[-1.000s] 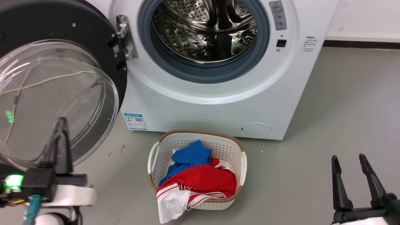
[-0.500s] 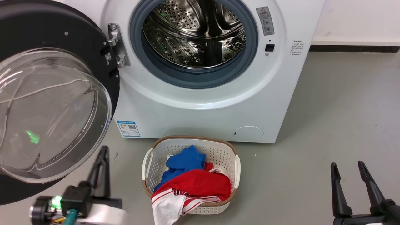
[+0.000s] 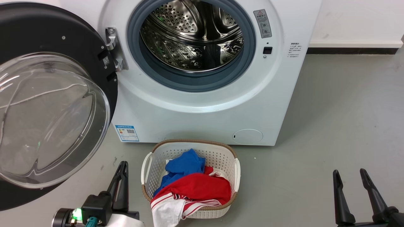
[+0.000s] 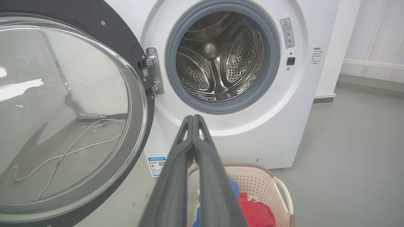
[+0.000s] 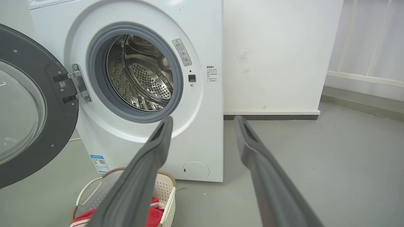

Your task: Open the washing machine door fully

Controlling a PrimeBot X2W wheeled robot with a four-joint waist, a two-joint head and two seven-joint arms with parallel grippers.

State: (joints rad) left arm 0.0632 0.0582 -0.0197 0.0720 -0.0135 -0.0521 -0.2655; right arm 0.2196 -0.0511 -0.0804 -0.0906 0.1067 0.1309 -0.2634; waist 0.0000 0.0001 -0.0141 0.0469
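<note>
The washing machine (image 3: 195, 113) is a white front-loader, and its steel drum (image 3: 192, 34) is exposed inside a grey rubber ring. The washing machine door (image 3: 47, 119), a black disc with a clear glass bowl, hangs swung out to the left on its metal hinge (image 3: 113, 47). It also appears in the left wrist view as the door (image 4: 63, 119) and in the right wrist view as the door (image 5: 25, 110). My left gripper (image 3: 123, 164) is shut and empty, low on the floor side, just right of the door's lower edge and apart from it. My right gripper (image 3: 349, 171) stands open at the lower right, far from the machine.
A white laundry basket (image 3: 189, 142) with blue, red and white clothes sits on the grey floor right in front of the machine, between my grippers. A small round cover (image 3: 247, 136) is low on the machine's front. Bare floor stretches to the right up to a white wall.
My left gripper has drawn back from in front of the door's glass bowl, down and to the right, toward the basket. The camera has shifted slightly. The right gripper has stayed put.
</note>
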